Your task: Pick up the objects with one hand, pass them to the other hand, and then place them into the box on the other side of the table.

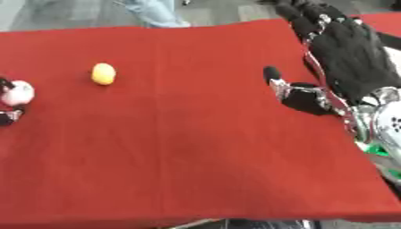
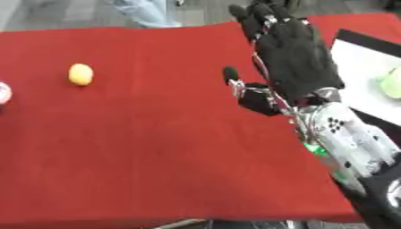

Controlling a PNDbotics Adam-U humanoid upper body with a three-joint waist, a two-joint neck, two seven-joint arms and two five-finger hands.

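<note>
Over counter's right edge, right hand flat, fingers straight and apart, empty, awaiting handover. Far left, left hand, fingers clamped on white object; yellow object untouched.

— Where does everything sit relative to the fruit?
— It lies on the table, far-left. The right hand hangs well to its right; the box lies further right.
</note>
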